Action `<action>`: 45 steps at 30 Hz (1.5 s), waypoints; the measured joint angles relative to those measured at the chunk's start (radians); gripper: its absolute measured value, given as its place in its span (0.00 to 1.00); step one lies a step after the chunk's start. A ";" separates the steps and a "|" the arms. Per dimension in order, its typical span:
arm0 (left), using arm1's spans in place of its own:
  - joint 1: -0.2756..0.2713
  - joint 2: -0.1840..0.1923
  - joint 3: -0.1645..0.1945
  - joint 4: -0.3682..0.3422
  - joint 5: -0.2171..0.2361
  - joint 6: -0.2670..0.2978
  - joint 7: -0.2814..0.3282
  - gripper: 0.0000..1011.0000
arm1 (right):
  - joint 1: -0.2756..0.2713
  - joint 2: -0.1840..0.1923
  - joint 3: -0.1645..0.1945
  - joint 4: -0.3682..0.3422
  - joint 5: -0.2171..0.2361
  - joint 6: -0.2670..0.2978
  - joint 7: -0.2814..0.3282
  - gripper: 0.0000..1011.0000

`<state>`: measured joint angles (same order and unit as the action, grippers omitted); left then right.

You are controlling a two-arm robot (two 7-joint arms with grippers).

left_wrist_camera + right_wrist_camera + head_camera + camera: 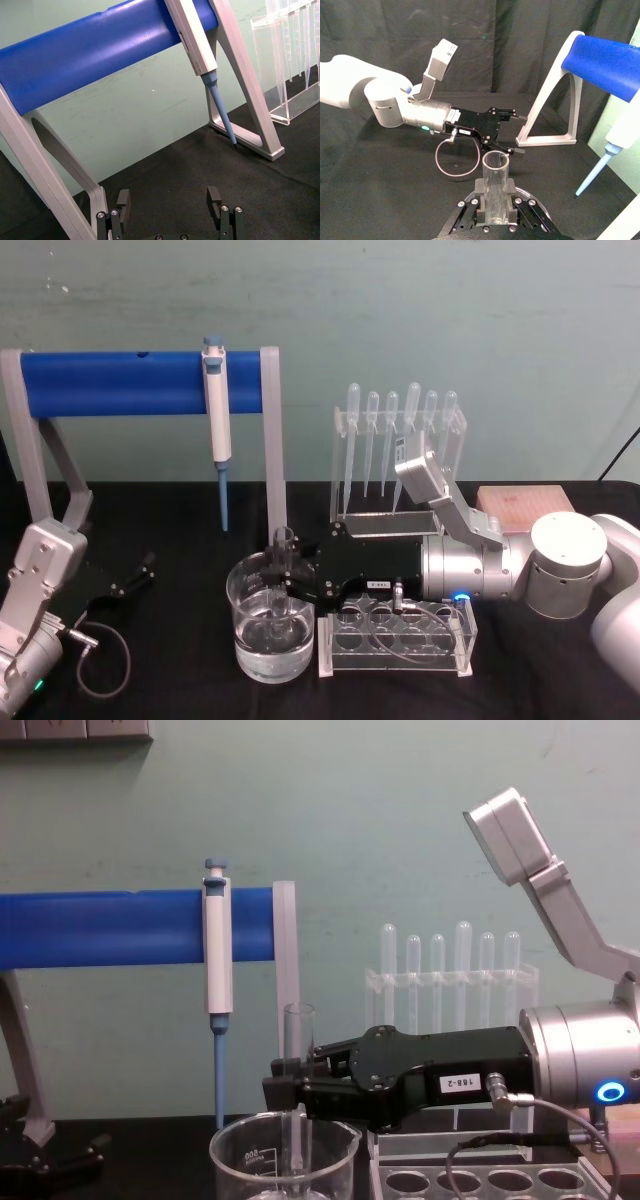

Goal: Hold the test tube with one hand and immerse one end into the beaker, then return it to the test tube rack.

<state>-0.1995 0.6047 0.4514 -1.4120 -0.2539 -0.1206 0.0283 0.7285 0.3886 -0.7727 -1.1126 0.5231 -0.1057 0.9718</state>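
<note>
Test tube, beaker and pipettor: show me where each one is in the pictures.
test tube [299, 1032], chest view, clear upper part just under the rim.
beaker [240, 620], head view, left glass wall.
pipettor [218, 415], head view, white body hanging on the blue bar.

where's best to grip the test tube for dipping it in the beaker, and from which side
Grip its upper half, below the flared rim, coming in level from the robot's right, as the right gripper does. The test tube stands upright with its lower end in the beaker, so a high side grip clears the glass wall.
</note>
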 joint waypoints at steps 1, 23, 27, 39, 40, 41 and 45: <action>0.000 0.000 0.000 0.000 0.000 0.000 0.000 0.99 | 0.000 0.000 0.000 0.000 0.000 0.000 0.000 0.22; 0.000 0.000 0.000 0.000 0.000 0.000 0.000 0.99 | 0.000 0.000 0.000 0.000 0.000 0.000 0.000 0.22; 0.000 0.000 0.000 0.000 0.000 0.000 0.000 0.99 | 0.000 0.000 0.000 0.000 0.000 0.000 0.000 0.22; 0.000 0.000 0.000 0.000 0.000 0.000 0.000 0.99 | 0.000 0.000 0.000 0.000 0.000 0.000 0.000 0.22; 0.000 0.000 0.000 0.000 0.000 0.000 0.000 0.99 | 0.000 0.000 0.000 0.000 0.000 0.000 0.000 0.22; 0.000 0.000 0.000 0.000 0.000 0.000 0.000 0.99 | 0.000 0.000 0.000 0.000 0.000 0.000 0.000 0.22; 0.000 0.000 0.000 0.000 0.000 0.000 0.000 0.99 | 0.000 0.000 0.000 0.000 0.000 0.000 0.000 0.22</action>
<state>-0.1996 0.6047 0.4514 -1.4120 -0.2539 -0.1205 0.0283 0.7285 0.3886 -0.7727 -1.1125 0.5231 -0.1058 0.9718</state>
